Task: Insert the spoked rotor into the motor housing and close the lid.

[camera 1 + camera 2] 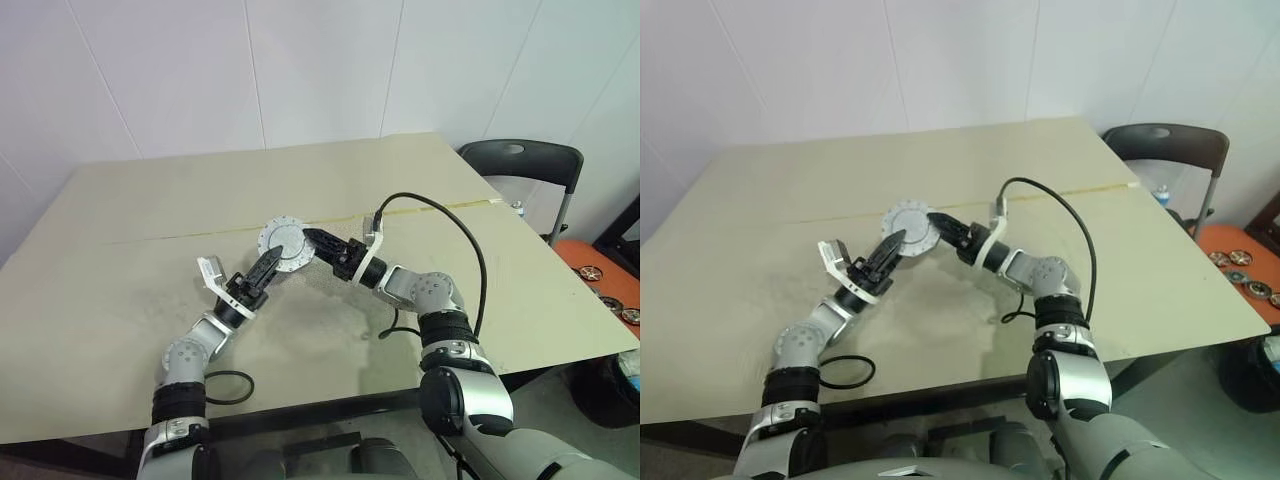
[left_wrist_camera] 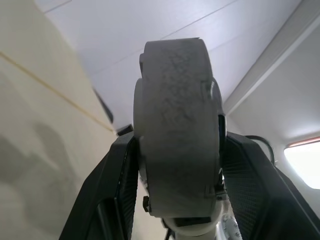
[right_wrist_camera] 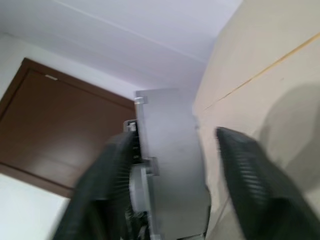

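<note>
Left gripper: reaches up and inward from the near left; its two black fingers press against both flat sides of the housing, clamping it edge-on. In the left wrist view the grey round body stands on edge between the fingers, its rim facing the camera, with no gap showing on either side.

Housing: round, silver-grey, with a scalloped rim of small bolt points; held above the table, at the fingertips of both grippers, directly between them. It sits just beyond and to the right of the left gripper's tips, and just left of the right gripper's tips. The face turned to the head camera is plain grey. Whether the lid or the rotor is already on it cannot be told.

Right gripper: reaches in from the right, pointing left at the housing's edge. Its fingers stand apart; in the right wrist view one finger lies close along one side of the housing, while the other stands clear of it with a visible gap. A black cable arcs over this arm.
</note>
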Controlling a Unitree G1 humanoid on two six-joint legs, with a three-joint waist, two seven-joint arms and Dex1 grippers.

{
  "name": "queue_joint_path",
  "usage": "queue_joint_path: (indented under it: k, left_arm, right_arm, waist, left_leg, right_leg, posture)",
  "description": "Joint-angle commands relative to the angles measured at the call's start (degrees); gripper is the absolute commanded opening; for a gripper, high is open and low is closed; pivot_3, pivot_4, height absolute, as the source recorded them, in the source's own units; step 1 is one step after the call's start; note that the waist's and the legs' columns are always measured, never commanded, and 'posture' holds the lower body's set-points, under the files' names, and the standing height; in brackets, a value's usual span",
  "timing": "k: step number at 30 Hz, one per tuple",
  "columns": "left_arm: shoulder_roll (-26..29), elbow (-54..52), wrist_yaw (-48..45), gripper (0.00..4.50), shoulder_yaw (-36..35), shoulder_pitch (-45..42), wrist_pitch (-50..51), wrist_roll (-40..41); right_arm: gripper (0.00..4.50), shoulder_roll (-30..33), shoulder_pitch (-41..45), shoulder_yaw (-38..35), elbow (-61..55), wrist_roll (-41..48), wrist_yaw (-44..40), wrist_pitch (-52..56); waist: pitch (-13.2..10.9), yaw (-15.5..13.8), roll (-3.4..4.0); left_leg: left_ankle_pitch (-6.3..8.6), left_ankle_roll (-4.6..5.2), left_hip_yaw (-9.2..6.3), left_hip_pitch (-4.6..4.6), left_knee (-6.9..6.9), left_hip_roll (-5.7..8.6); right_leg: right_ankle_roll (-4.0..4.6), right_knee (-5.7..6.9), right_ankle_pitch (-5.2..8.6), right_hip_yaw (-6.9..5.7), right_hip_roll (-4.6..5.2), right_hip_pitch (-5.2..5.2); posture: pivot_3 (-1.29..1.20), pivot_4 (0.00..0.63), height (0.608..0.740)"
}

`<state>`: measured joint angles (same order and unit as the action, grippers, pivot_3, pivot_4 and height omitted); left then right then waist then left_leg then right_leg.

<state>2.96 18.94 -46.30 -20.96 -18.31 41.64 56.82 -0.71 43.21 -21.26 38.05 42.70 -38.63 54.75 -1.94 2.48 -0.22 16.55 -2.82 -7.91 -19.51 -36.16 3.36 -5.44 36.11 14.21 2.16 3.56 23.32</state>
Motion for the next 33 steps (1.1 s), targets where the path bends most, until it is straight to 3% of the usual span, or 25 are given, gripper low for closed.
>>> queue_joint_path:
  k: [1, 7, 13, 19, 33]
  left_arm:
    - [-1.48, -1.64, 0.19, 2.19, 1.76, -1.59, -0.47, -0.45]
    - [-3.20, -0.96, 1.92, 2.19, -0.58, -2.48, -3.02, -0.06]
    - [-3.91, 3.54, 6.82, 2.11, -7.53, -5.85, -9.50, 1.85]
    - [-4.14, 5.56, 9.16, 2.11, -8.79, -6.94, -13.61, 0.27]
    - [0.39, 22.55, 21.26, 2.11, -16.52, -11.66, -44.57, -10.50]
  right_arm:
    - [3.47, -1.66, 2.39, 1.61, -1.17, 0.27, -0.08, -0.52]
    - [3.47, -1.93, 2.14, 2.10, -0.93, 0.32, 0.01, -0.83]
    - [3.50, -1.91, 2.01, 2.35, -0.41, 0.04, 0.03, -1.06]
    - [3.50, -1.88, 1.73, 2.79, -0.42, -0.04, -0.31, -0.77]
    - [3.50, -1.73, 0.79, 3.99, -1.96, -0.09, -1.40, -0.41]
  waist:
    - [0.00, 0.11, 0.00]
    - [0.00, 0.01, 0.00]
    - [0.00, 0.08, -0.01]
    - [-0.01, -0.10, -0.03]
    - [0.01, 0.10, -0.06]
  left_leg:
    - [0.00, 0.00, 0.01, 0.01, 0.00, 0.00]
    - [0.00, 0.00, 0.02, 0.00, 0.00, 0.00]
    - [0.00, 0.00, 0.02, 0.02, -0.03, -0.01]
    - [0.00, 0.00, 0.02, -0.02, 0.00, 0.00]
    - [0.00, 0.01, 0.03, 0.03, 0.00, -0.01]
  right_leg:
    - [0.00, 0.00, 0.00, 0.01, -0.01, 0.00]
    - [0.00, 0.00, 0.00, 0.03, 0.00, 0.01]
    - [0.00, 0.01, -0.03, 0.03, -0.03, 0.00]
    - [-0.01, -0.03, -0.03, 0.03, -0.01, 0.03]
    - [-0.04, 0.00, -0.05, 0.04, -0.06, 0.03]
  posture:
    - [0.00, 0.000, 0.740]
    - [0.00, 0.000, 0.740]
    - [0.00, 0.000, 0.740]
    - [0.00, 0.000, 0.740]
    - [0.00, 0.000, 0.740]
